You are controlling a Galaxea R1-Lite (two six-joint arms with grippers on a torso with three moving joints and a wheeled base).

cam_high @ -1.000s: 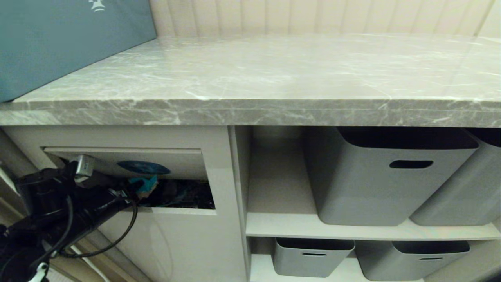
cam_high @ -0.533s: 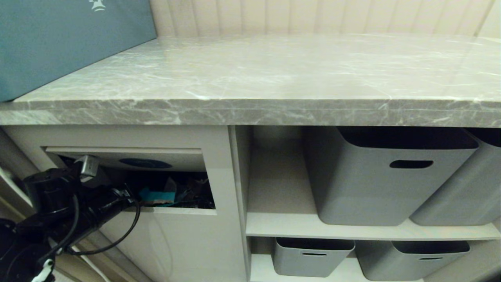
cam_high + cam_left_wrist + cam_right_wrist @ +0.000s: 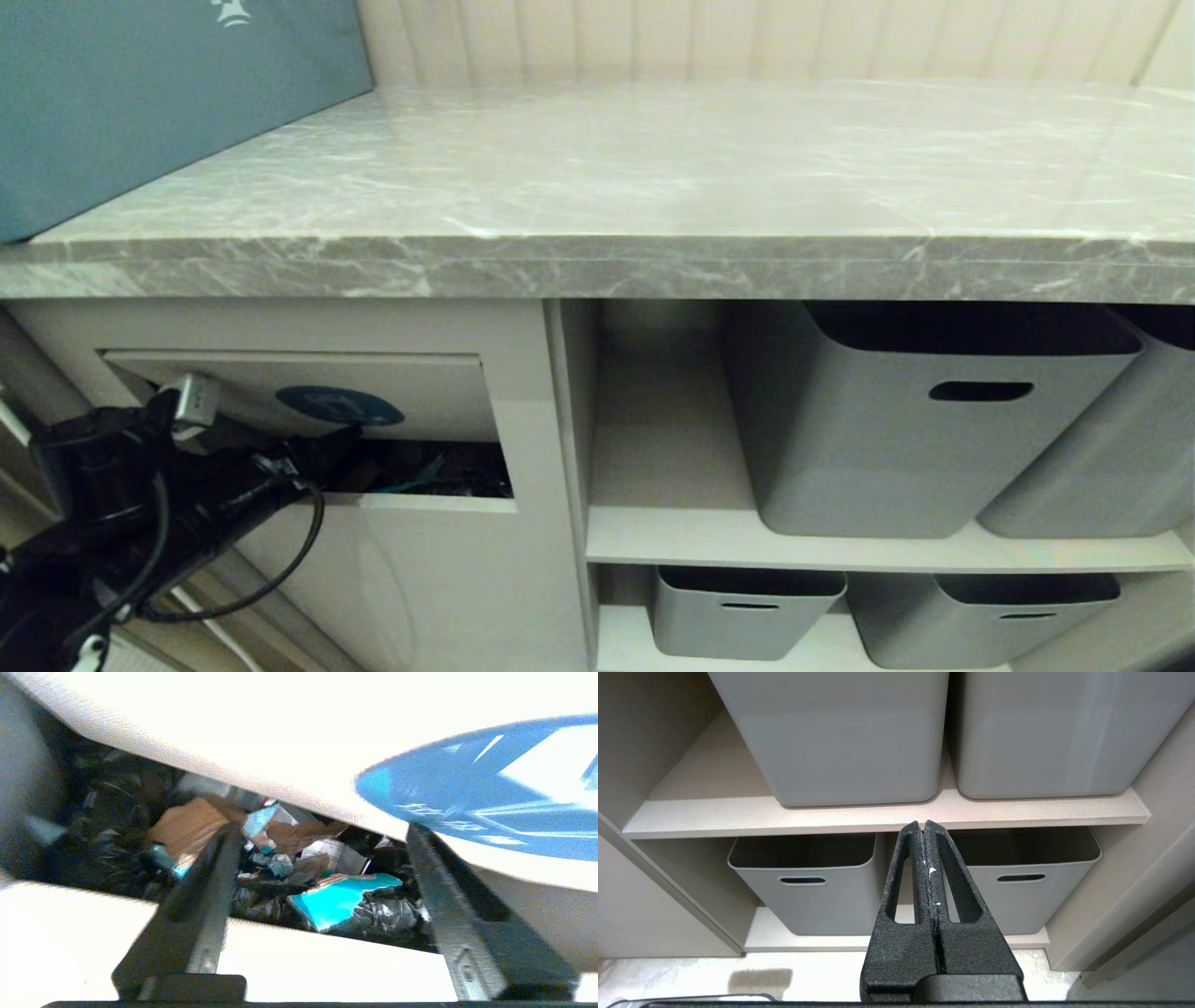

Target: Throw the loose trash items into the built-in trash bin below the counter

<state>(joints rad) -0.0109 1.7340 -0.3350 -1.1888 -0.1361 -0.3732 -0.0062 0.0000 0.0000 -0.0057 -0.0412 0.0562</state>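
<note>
lying flat inside bin [image 3: 289, 737]: turquoise scrap [image 3: 338, 898]

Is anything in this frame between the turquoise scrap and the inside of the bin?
Nothing visible. The turquoise scrap already lies inside the bin on the heap of trash, past the tilted flap. The left gripper sits at the slot with its fingers open and empty.

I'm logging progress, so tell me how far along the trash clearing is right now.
Done: a turquoise cardboard scrap lies inside the bin, and no scrap shows on the visible counter. In hand: nothing; the left pincer is open and empty at the flap. The right pincer is shut by the tubs. Left: pulling the left arm out.
</note>
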